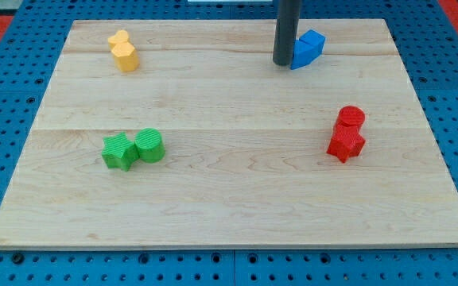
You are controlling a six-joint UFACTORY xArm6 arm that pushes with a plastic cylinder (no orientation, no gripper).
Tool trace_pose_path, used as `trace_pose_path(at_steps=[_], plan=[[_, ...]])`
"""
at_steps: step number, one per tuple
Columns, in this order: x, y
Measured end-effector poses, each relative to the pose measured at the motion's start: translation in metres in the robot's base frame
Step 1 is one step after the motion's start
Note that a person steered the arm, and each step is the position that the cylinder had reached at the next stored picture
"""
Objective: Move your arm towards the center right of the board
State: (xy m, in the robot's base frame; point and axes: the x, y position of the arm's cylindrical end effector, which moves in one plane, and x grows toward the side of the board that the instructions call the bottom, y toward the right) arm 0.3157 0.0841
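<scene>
A blue block (309, 48) at the view's top seems to touch my tip (285, 63); no gripper, no writing.

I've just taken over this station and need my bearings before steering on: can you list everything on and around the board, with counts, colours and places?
Yellow blocks: two, touching, yellow, top left of the board; shapes hard to make out.
Blue blocks: two, touching, blue, angular, top of the board right of centre.
Green blocks: two, touching, lower left; a star-like one on the view's left, a cylinder on the view's right.
Red blocks: two, touching, centre right; a cylinder above a star-like one.
Board: one, light wood, filling most of the view.
Pegboard surface: blue, perforated, around the board.
My tip: one dark rod, its end against the left blue block's left side.
</scene>
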Motion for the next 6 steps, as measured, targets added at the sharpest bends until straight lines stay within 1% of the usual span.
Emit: trace_pose_path(at_steps=[1,2,3,4,5,6], plan=[[0.022,0.0],[0.025,0.026],[0.034,0.115],[0.046,0.127],[0.066,0.123],[0.094,0.108]])
